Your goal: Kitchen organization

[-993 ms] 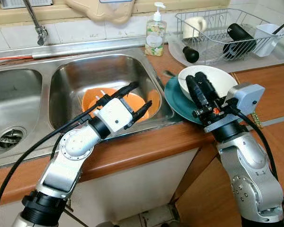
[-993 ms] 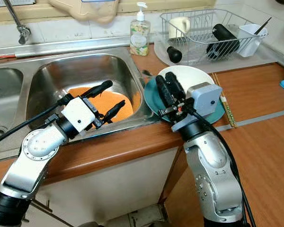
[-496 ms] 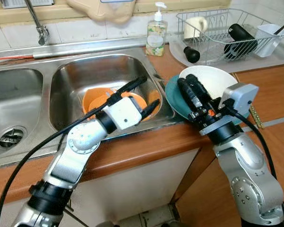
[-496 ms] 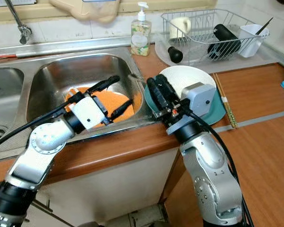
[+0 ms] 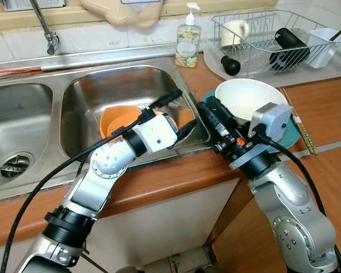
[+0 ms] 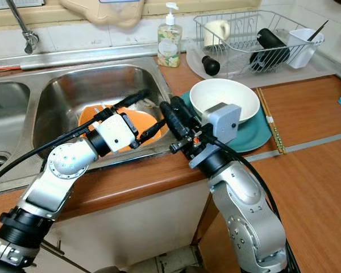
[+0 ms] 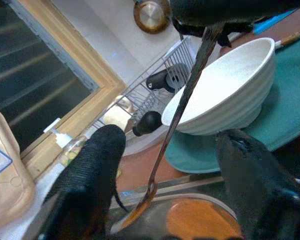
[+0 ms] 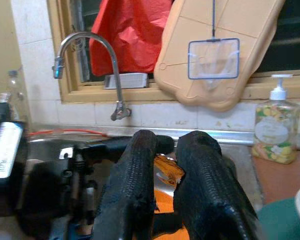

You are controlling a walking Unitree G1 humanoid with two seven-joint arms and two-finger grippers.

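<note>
1. Two grippers meet over the near right corner of the sink (image 5: 125, 77). The right gripper (image 5: 204, 109) has its fingers pressed together on the handle of a metal spoon (image 7: 185, 95), whose bowl hangs down toward the basin.
2. The left gripper (image 5: 181, 111), at 9 o'clock from the right one, has its fingers (image 7: 97, 165) spread apart on either side of the spoon without touching it. This is judged to be a hand-over or a drop into the sink not yet completed.
3. An orange dish (image 5: 116, 119) lies in the basin below, at 8 o'clock from the left gripper.
4. A white bowl (image 5: 247, 96) sits on a teal plate (image 5: 290, 133) on the counter, at 2 o'clock from the right gripper, with chopsticks (image 5: 301, 133) just beside the plate.
5. A dish rack (image 5: 261, 57) at 1 o'clock holds a mug (image 5: 233, 31) and dark items, and a soap bottle (image 5: 187, 40) stands at 12 o'clock.
6. Progress is judged early: the spoon, dish, bowl, plate and chopsticks are all still unsorted.
</note>
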